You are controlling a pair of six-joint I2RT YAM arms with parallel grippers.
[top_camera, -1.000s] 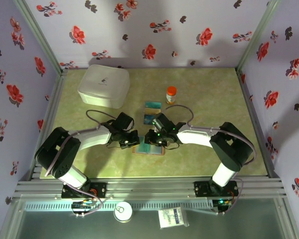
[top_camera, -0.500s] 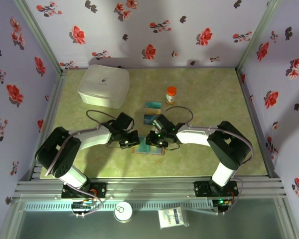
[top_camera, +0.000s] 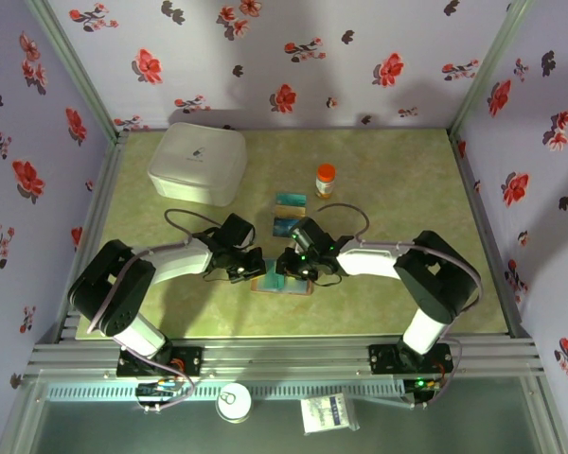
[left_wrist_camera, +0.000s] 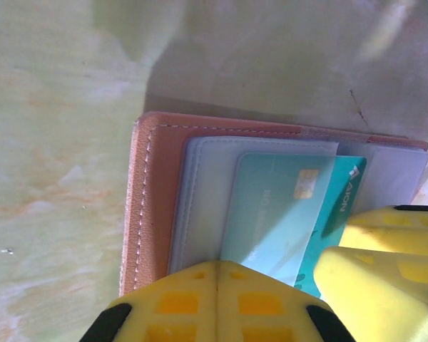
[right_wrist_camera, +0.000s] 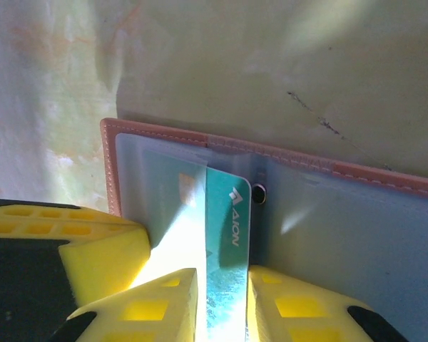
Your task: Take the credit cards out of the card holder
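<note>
The brown card holder (top_camera: 289, 287) lies open on the green table between both grippers. Its stitched edge (left_wrist_camera: 146, 199) and blue-grey sleeves show in the left wrist view. A teal credit card (right_wrist_camera: 232, 214) marked AION sticks partly out of a clear sleeve (right_wrist_camera: 157, 192). My right gripper (right_wrist_camera: 223, 306) points down on it, jaws narrowly open, and the exposed strip of card lies between the fingertips (right_wrist_camera: 299, 303). My left gripper (left_wrist_camera: 216, 288) is shut with nothing in it, and its tips rest on the holder's sleeve beside the same teal card (left_wrist_camera: 285, 214). Three more credit cards (top_camera: 289, 200) lie on the table behind the holder.
A large white lidded box (top_camera: 198, 163) stands at the back left. A small bottle with an orange cap (top_camera: 326, 180) stands behind the loose cards. Flowered walls close the table on three sides. The right gripper's yellow fingers (left_wrist_camera: 385, 263) crowd the left wrist view.
The right gripper has edged slightly down over the card holder. The left arm and the holder have not visibly moved.
</note>
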